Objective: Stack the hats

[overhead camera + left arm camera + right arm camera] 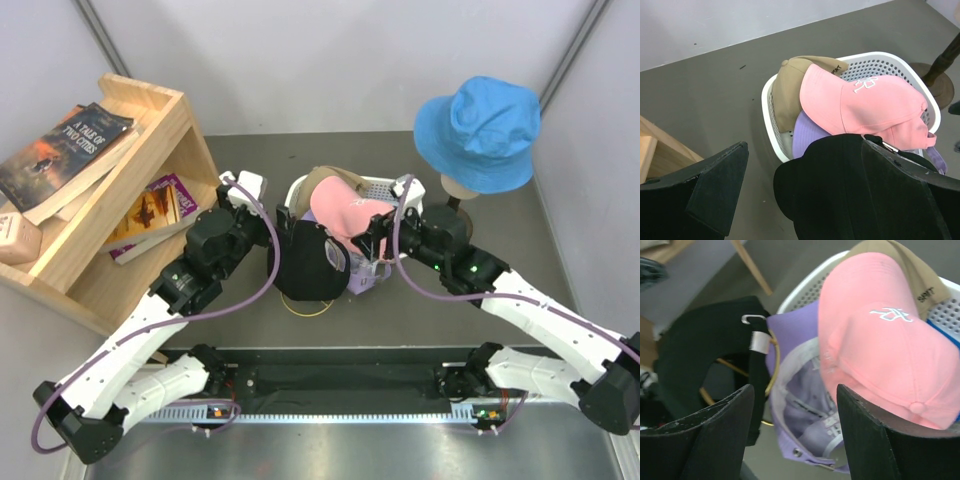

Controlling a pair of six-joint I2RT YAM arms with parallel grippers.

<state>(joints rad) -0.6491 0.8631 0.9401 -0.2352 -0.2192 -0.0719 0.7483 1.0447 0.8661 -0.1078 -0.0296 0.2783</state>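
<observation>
Pale grey walls are enclosing a dark grey table. At upper left, a wooden bookshelf is lying tilted, holding books. A metal rail is running along the bottom.

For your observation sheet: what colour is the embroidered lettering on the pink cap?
White, on the pink cap; clearest in the right wrist view.

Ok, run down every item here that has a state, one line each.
pink cap: crown up, on top of the basket pile
tan cap: in the basket, partly under the pink cap
lavender cap: upside down, inside showing
black cap: over the basket's near edge
white basket: upright, holding caps
blue bucket hat: on its stand
left pincer: open
right pincer: open, above the lavender cap
</observation>
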